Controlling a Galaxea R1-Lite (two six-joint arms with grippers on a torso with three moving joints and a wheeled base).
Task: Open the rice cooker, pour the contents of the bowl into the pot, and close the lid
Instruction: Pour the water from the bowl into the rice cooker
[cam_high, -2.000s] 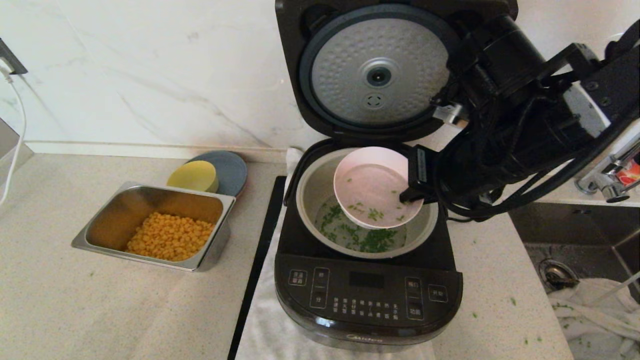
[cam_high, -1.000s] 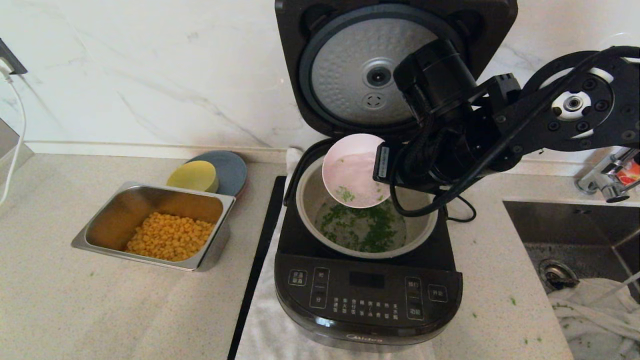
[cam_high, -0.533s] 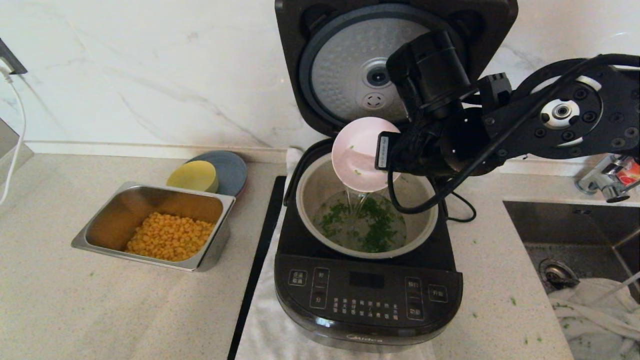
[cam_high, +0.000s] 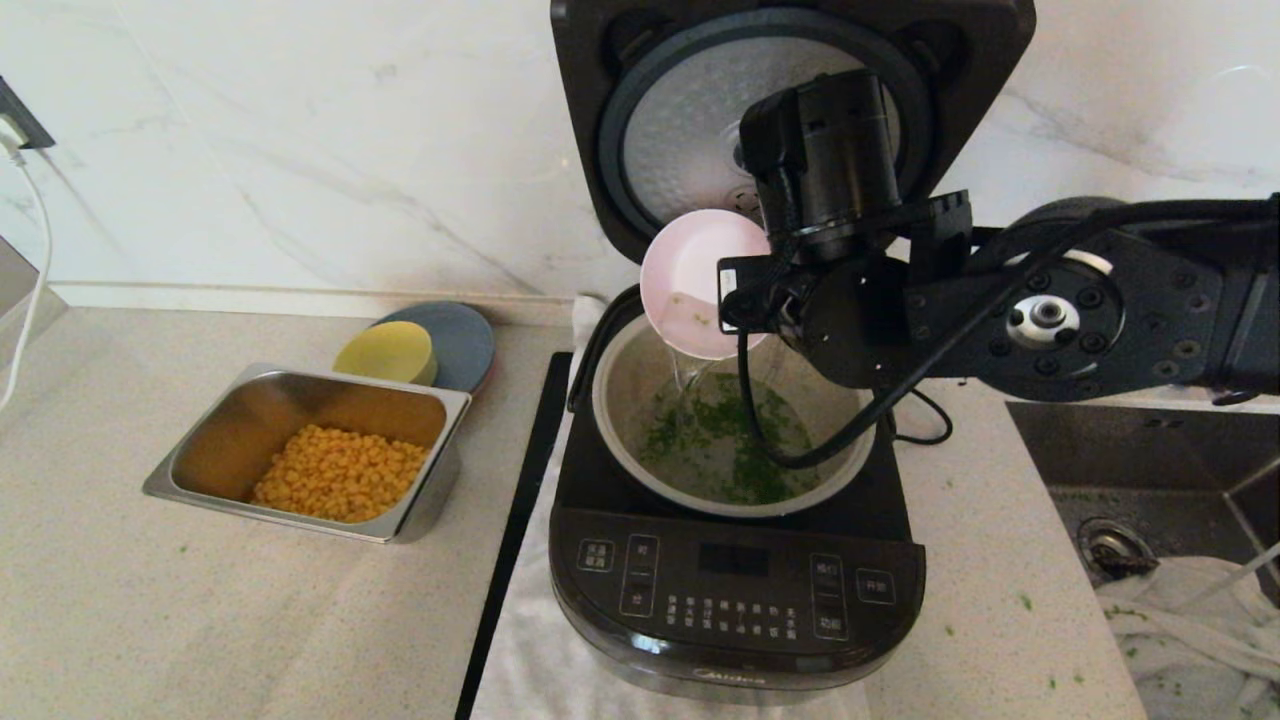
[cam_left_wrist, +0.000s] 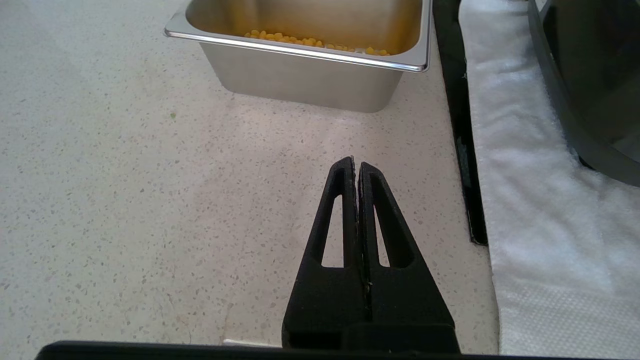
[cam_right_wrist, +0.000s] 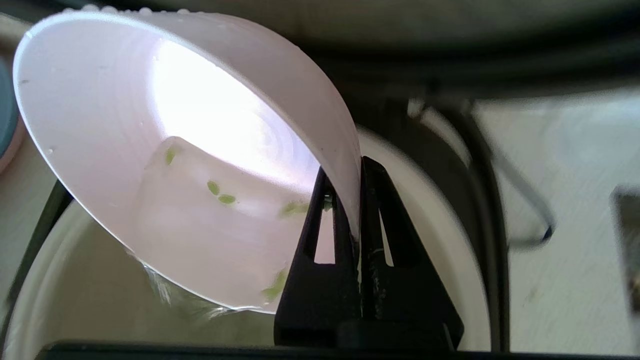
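I have the right hand clamped on the rim of the bowl, one finger inside the wall and one outside, holding it above the back of the pot. Over the last two seconds I have rolled the wrist hard: the bowl went from lying nearly level in the pot's mouth to being tipped partway, its opening still facing up and toward the front. A thin stream of water now runs off the low lip into the pot. Most of the contents already float there as green bits; the right wrist view shows a few flecks in the pool of water still in the bowl.

I judge the pour to be still under way, with a good amount of water left in the bowl. The lid stands fully open behind the arm on the rice cooker, so closing it remains to be done.

The left hand is parked with its fingers pressed together over the desk, near the steel tray of corn.
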